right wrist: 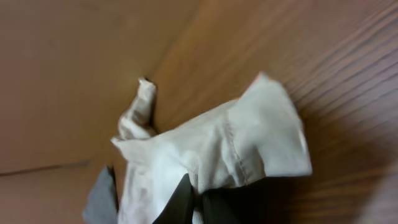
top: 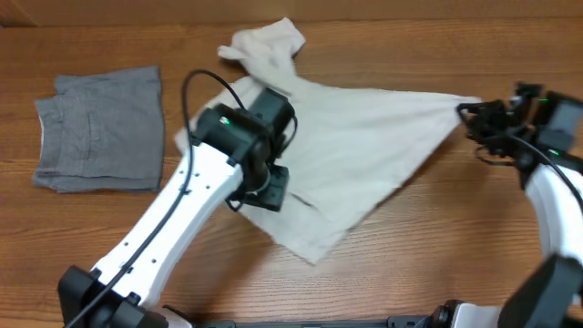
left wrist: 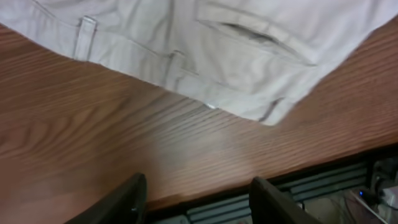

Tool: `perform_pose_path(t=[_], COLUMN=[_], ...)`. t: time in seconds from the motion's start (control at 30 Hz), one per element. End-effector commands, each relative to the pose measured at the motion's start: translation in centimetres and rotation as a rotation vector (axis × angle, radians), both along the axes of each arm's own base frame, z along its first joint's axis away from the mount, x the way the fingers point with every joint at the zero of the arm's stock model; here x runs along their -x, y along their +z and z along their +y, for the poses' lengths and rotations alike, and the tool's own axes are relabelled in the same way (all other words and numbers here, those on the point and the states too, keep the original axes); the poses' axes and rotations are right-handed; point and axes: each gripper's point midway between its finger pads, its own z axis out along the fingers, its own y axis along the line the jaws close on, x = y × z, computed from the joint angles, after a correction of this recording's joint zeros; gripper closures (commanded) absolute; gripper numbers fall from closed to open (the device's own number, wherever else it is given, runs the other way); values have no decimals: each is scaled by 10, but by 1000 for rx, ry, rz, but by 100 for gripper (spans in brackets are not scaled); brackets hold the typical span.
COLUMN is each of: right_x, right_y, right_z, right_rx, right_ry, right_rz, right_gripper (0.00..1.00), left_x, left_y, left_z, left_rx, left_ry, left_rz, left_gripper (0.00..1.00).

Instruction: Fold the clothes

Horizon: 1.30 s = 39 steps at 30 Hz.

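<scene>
Shorts [top: 364, 146] corner pinched tight in right fingers [right wrist: 183, 204]; left fingers [left wrist: 124, 202] apart, empty, their arm hiding the cloth's middle.

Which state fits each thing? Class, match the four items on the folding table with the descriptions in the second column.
Things
1. cream shorts
2. grey shorts
3. left fingers
4. right fingers

States
A. shut on a corner of cloth
B. lying folded at the left of the table
C. spread out and rumpled in the middle
D. apart, nothing between them, over the cloth

Pairs: 1-C, 2-B, 3-D, 4-A
</scene>
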Motion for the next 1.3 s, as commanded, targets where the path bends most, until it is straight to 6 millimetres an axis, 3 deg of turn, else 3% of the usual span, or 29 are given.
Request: perform_pose_path(t=[0.0, 0.17, 0.3, 0.5, 0.67, 0.87, 0.97, 1.03, 1.07, 1.13, 1.17, 1.27], right_x=[7, 14, 14, 16, 16, 17, 17, 17, 17, 17, 17, 18], right_y=[11, 7, 7, 5, 5, 4, 4, 4, 4, 4, 4, 8], right_z=[-3, 1, 1, 2, 2, 2, 3, 2, 2, 2, 2, 2], right_rx=[61, 65, 63, 60, 58, 56, 55, 56, 56, 58, 58, 63], right_ry=[-15, -5, -5, -4, -4, -4, -4, -4, -4, -3, -3, -5], right_rz=[-4, 27, 31, 40, 43, 50, 50, 50, 50, 49, 48, 37], right_gripper=[96, 96, 96, 96, 96, 96, 96, 96, 96, 96, 96, 96], left_x=[25, 50, 63, 45, 51, 62, 63, 56, 52, 40, 35, 20], left_y=[-20, -67, -98, -112, -123, -160, -165, -165, -165, -162, -159, -137], left_z=[-22, -43, -73, -94, -98, -89, -87, -86, -86, -85, -84, -83], left_rx=[51, 36, 125, 195, 205, 142, 118, 94, 82, 47, 35, 15], left_ry=[-41, -111, -175, -328, -456, -520, -541, -537, -530, -485, -465, -414], left_rz=[63, 63, 34, -117, -91, 24, 52, 26, 7, -34, -47, -69], left_gripper=[43, 36, 30, 20, 8, 9, 20, 49, 68, 91, 96, 96])
